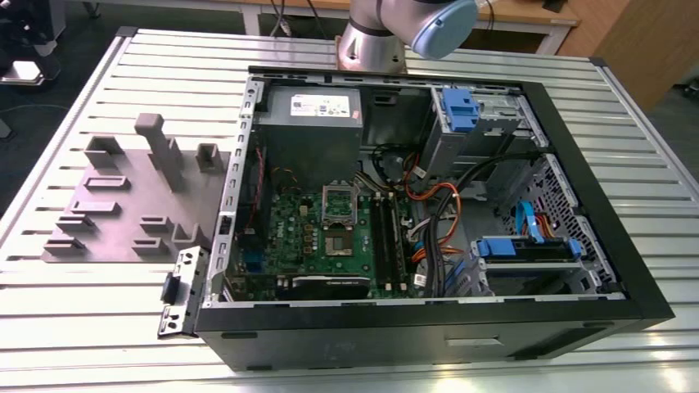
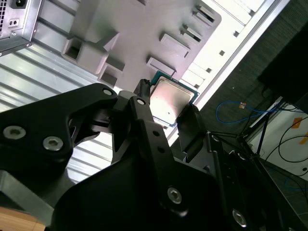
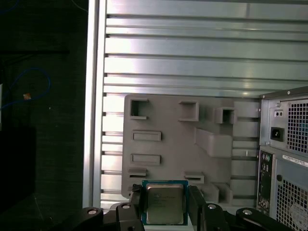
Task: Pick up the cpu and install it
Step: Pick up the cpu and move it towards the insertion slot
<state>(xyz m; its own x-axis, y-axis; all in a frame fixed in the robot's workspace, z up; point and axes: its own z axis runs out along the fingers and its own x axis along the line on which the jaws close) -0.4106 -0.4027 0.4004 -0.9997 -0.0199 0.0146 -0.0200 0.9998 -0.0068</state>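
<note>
Slatted table (image 3: 192, 48), grey tray (image 3: 168, 144) below — cpu (image 3: 164, 206) clamped in tool (image 2: 166, 100)

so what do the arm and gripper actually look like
The arm is a silver-grey metal tube with a pale blue rounded joint cap. The gripper is matte black, built from angular linked plates with two narrow fingers, all fastened with round silver screw heads.

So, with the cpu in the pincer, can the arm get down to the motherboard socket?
Probably yes. The pincer grips the cpu by its edges. The case lies open on top, nothing sits over the socket, and the cables run to the exterior view's right of it.
</note>
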